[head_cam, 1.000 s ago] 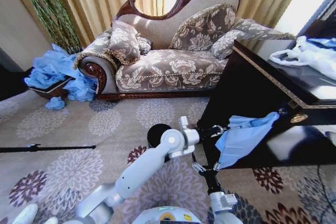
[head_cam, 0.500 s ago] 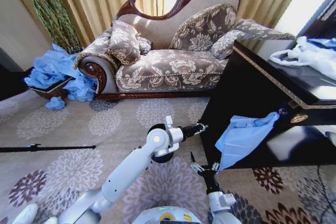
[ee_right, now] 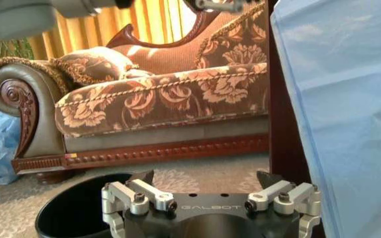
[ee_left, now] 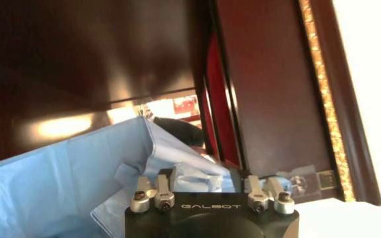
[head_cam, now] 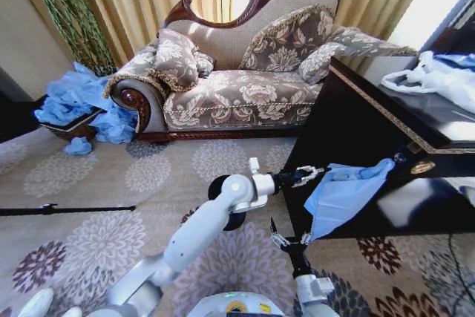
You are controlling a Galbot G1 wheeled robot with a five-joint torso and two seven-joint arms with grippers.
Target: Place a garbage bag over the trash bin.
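Thin light-blue translucent plastic garbage bag (head_cam: 341,197): soft, wrinkled film with a slight sheen. Small round black trash bin (ee_right: 78,210): smooth-walled, dull satin finish. Dark polished wooden cabinet (head_cam: 386,139): high gloss, mirror-like reflections, gilt beaded trim along its top edge. Carved sofa (head_cam: 245,79): woven floral cloth upholstery, fringed cushions, glossy reddish-brown wood frame. Patterned carpet (head_cam: 111,183): matt short pile. Left gripper (head_cam: 306,175) and right gripper (ee_right: 214,186): bright brushed-metal finger mounts on matt black housings.
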